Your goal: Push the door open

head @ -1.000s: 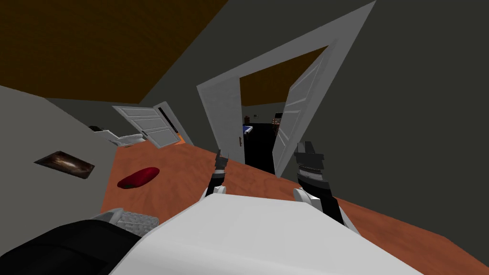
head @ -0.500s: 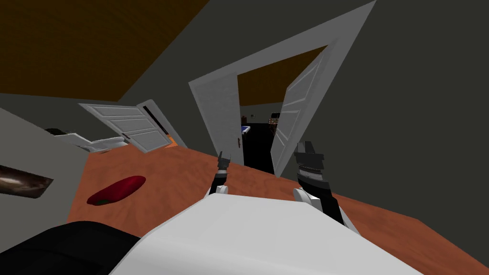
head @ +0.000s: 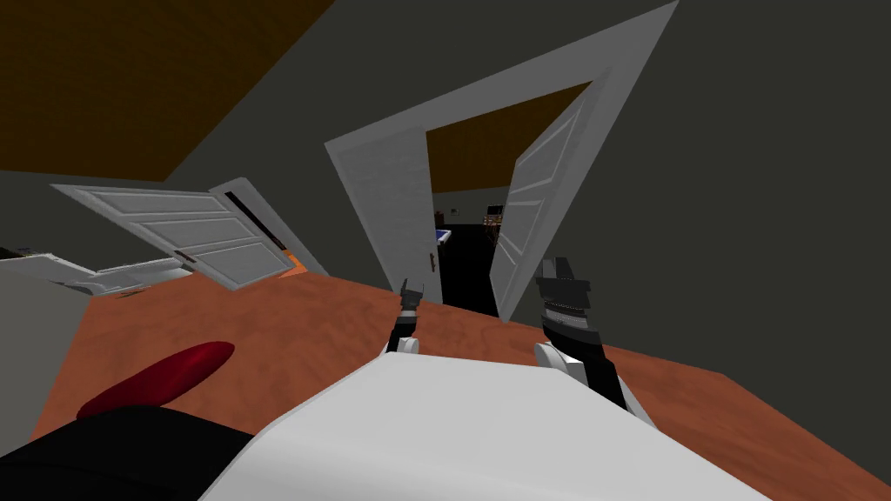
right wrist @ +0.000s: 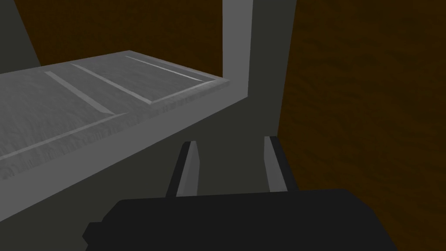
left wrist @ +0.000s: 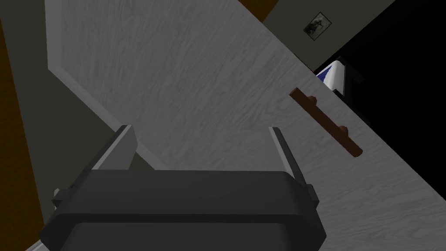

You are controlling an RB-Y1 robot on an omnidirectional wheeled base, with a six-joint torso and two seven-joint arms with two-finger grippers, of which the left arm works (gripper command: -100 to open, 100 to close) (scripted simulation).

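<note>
The left gripper (left wrist: 200, 129) has its two fingers spread wide with nothing between them. It points at the flat grey face of the door (left wrist: 183, 78). The fingertips look close to that face, but whether they touch it cannot be told. Just beside the gripper, toward the door's free edge, sits a brown bar handle (left wrist: 326, 122), and past that edge lies a black area.

In the head view the left gripper (head: 410, 291) is low in front of this door (head: 387, 200), below the handle (head: 431, 261). The door hangs on the left side of a white frame (head: 522, 83) and stands partly open.

The right gripper (right wrist: 230, 141) has a narrower gap between its fingers, also empty. It points past the edge of a second, panelled door (right wrist: 87, 100) on the frame's right side (head: 531, 209).

The door looks stiff and fairly heavy, and it probably swings freely on its hinges, so it needs no grasp. A steady push with the fingertips or knuckle should do. The best spot is likely near the handle edge, far from the hinge, where leverage is greatest. The face looks smooth, so a slanted push could slide off.
</note>
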